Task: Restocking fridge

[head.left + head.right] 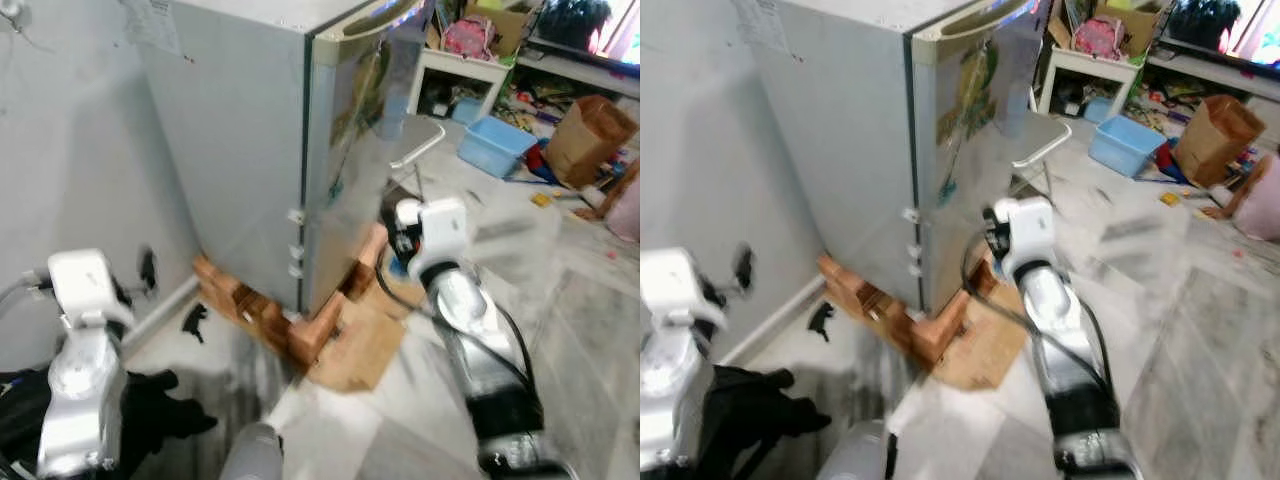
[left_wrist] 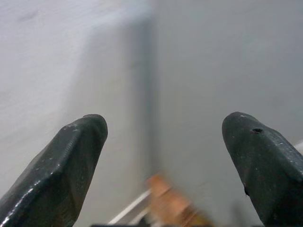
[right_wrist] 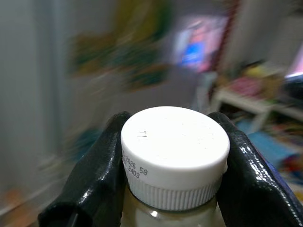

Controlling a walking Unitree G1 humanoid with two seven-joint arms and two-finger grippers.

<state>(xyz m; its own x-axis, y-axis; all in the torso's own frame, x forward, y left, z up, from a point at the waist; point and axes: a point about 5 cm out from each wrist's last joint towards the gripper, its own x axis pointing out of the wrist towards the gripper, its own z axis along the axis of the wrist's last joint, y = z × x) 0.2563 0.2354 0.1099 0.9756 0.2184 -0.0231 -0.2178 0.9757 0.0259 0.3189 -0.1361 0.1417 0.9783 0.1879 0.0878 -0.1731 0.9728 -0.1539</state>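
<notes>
The grey fridge (image 1: 250, 150) stands with its door shut on wooden blocks (image 1: 300, 335), close to the white wall on my left. My right arm (image 1: 470, 330) reaches toward the fridge's lower front corner. In the right wrist view my right gripper (image 3: 173, 137) is shut on the neck of a bottle with a white screw cap (image 3: 175, 142). The bottle's body is hidden. My left arm (image 1: 82, 370) is raised at the lower left, and in its wrist view my left gripper (image 2: 165, 127) is open, facing a bare grey surface with nothing between the fingers.
A sheet of cardboard (image 1: 365, 350) lies on the floor before the blocks. A white chair (image 1: 420, 140) stands beside the fridge. Further right are a blue bin (image 1: 495, 143), a brown paper bag (image 1: 588, 135) and cluttered shelves (image 1: 470, 60). Black cloth (image 1: 160, 410) lies near my left side.
</notes>
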